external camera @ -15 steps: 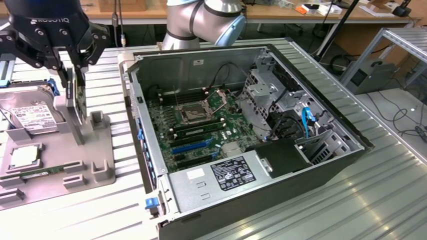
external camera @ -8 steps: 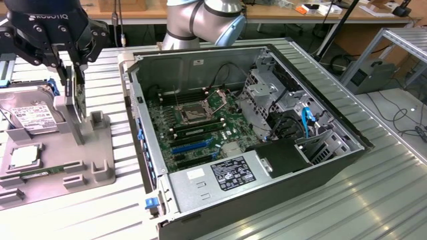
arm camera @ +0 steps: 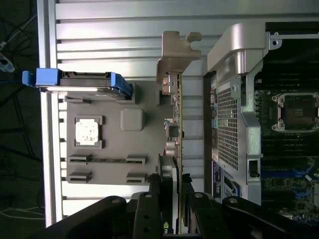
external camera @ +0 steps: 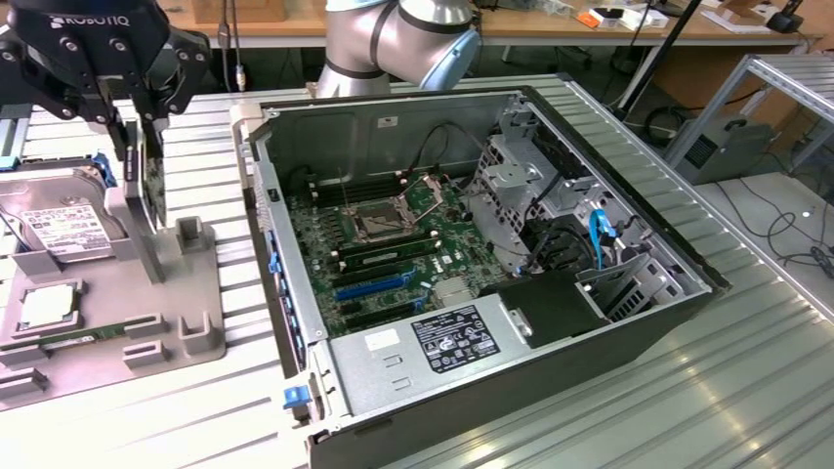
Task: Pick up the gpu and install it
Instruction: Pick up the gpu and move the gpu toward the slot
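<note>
The gpu (external camera: 154, 191) is a thin dark card standing on edge over the grey parts tray (external camera: 183, 293), at the exterior view's left. My gripper (external camera: 139, 137) comes down on it from above, with a finger on each face, shut on the card. In the wrist view the gpu (arm camera: 175, 114) shows edge-on, and its pale metal bracket (arm camera: 174, 50) is at the end far from my fingers (arm camera: 166, 179). I cannot tell whether the card's lower edge still touches the tray. The open computer case (external camera: 495, 244) lies beside the tray, its motherboard (external camera: 391, 234) exposed.
On the tray sit a silver hard drive (external camera: 59, 230) with blue rails, a processor chip (external camera: 46, 308) and a slim memory stick (arm camera: 107, 160). The case wall (arm camera: 234, 99) stands close beside the card. Blue expansion slots (external camera: 371, 288) lie on the motherboard. The table is ribbed metal.
</note>
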